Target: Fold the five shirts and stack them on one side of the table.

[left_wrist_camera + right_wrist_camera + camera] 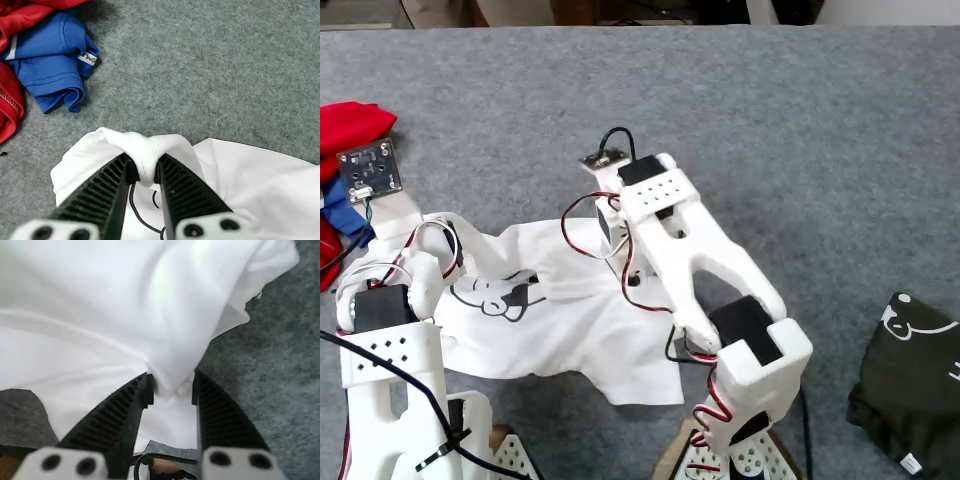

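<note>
A white shirt with a dark cartoon print lies crumpled on the grey table, left of centre and near the arm bases. My left gripper is shut on a bunched fold of the white shirt at its left edge. My right gripper is closing on a raised fold of the white shirt, near its right edge. In the high view both arms reach over the shirt and hide their fingertips.
A red shirt and a blue shirt lie heaped at the table's left edge, close to my left gripper. A dark folded shirt sits at the near right. Bare grey table spans the far side and right.
</note>
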